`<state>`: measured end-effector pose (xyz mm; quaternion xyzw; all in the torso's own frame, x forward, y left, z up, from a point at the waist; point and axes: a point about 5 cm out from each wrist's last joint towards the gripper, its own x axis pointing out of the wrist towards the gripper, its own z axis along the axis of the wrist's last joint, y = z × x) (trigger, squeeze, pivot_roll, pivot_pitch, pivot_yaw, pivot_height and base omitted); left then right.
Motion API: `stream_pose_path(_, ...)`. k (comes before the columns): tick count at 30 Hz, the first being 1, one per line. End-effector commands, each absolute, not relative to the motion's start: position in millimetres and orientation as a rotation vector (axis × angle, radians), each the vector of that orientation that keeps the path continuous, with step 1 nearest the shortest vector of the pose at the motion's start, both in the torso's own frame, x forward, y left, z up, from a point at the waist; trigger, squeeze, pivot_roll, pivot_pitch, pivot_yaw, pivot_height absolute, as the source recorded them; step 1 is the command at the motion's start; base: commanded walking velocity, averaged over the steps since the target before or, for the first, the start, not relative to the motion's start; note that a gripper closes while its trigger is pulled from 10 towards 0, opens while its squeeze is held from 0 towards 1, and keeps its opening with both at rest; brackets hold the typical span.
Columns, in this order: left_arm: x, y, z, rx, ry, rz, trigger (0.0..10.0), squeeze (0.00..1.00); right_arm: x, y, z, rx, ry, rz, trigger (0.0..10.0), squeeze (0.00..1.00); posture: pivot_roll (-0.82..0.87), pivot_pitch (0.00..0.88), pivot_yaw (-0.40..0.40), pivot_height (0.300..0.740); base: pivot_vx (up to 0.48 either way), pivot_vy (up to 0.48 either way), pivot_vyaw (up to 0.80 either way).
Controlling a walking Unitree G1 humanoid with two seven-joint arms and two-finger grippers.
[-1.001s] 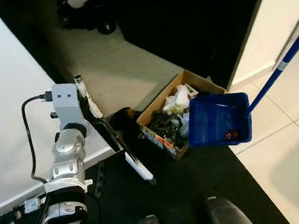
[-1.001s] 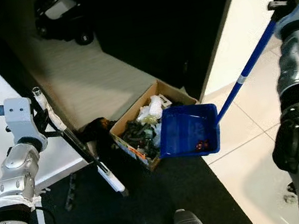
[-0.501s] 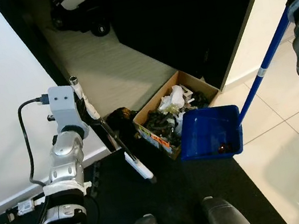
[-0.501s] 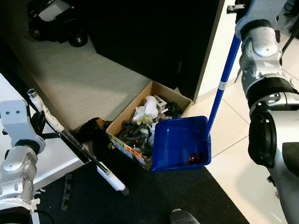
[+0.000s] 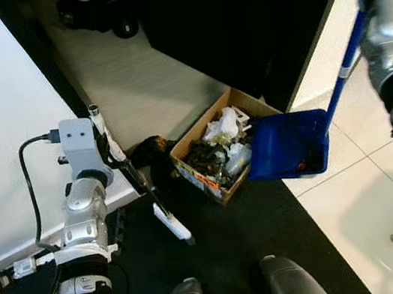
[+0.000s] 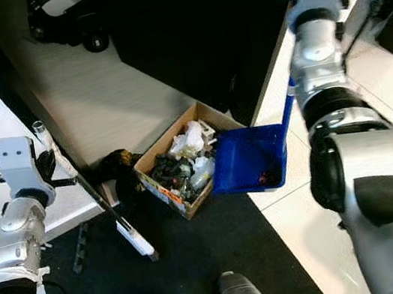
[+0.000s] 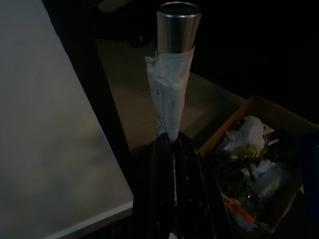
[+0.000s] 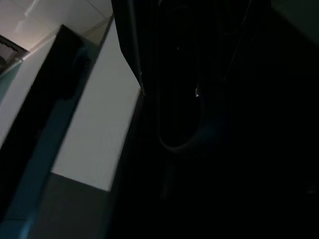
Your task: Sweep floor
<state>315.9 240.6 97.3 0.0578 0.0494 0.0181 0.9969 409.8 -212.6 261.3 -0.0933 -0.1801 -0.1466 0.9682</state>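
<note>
The left gripper [image 7: 172, 149] is clamped on the broom handle [image 7: 169, 99], whose lower end rests on the dark mat [image 6: 199, 245]. The right arm [image 6: 318, 57] holds the blue dustpan [image 5: 288, 147] by its pole, tilted against the cardboard box [image 5: 216, 151] of rubbish; its finger state cannot be determined

No legible text, perhaps from blur.
</note>
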Motion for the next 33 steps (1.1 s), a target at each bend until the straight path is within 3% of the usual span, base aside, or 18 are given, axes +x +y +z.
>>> stream_pose_path(1, 315, 248, 108, 0.135, 0.053, 0.052, 10.0, 0.00, 413, -196, 283, -0.226, -0.433, -0.293, 10.0, 0.00, 0.05, 0.111, -0.090, 0.740, 0.000, 0.000, 0.00)
stream_pose_path(16, 308, 252, 106, 0.140, 0.055, 0.078, 10.0, 0.00, 412, -137, 293, -0.388, -0.577, -0.257, 10.0, 0.00, 0.05, 0.113, -0.110, 0.740, 0.000, 0.000, 0.00)
stream_pose_path(18, 308, 252, 107, 0.142, 0.055, 0.078, 10.0, 0.00, 409, -116, 292, -0.447, -0.639, -0.205, 10.0, 0.00, 0.05, 0.113, -0.110, 0.740, 0.000, 0.000, 0.00)
stream_pose_path(33, 308, 250, 107, 0.150, 0.053, 0.073, 10.0, 0.00, 394, -63, 297, -0.435, -0.820, -0.148, 10.0, 0.00, 0.04, 0.111, -0.111, 0.740, 0.000, 0.000, 0.00)
